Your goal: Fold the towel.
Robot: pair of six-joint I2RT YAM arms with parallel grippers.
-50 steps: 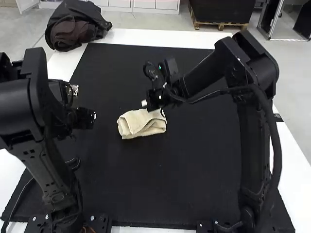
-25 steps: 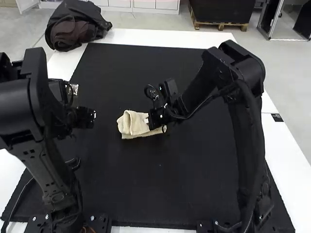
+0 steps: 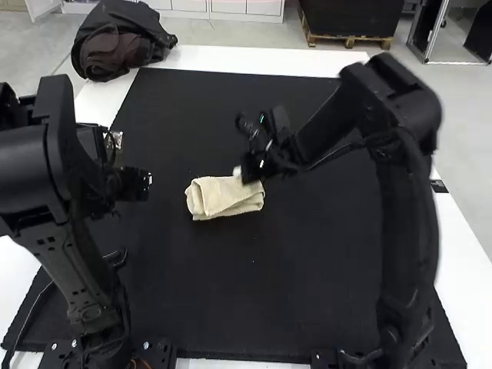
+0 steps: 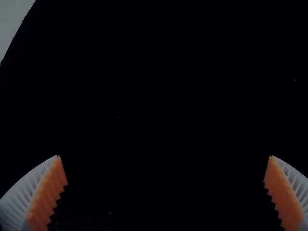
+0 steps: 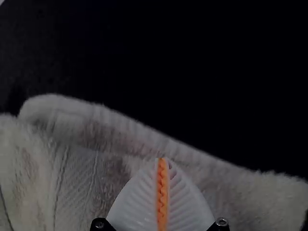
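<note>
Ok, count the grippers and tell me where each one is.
2. The left gripper is open over the black mat, to the left of the towel in the high view. The right gripper is closed, at the towel's far side.

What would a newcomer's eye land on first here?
Probably the cream towel, a small folded bundle standing out near the middle of the black mat. Next, likely the right gripper, shut, at the towel's far right part. Then perhaps the orange pads of the left gripper, spread wide over the mat left of the towel.
</note>
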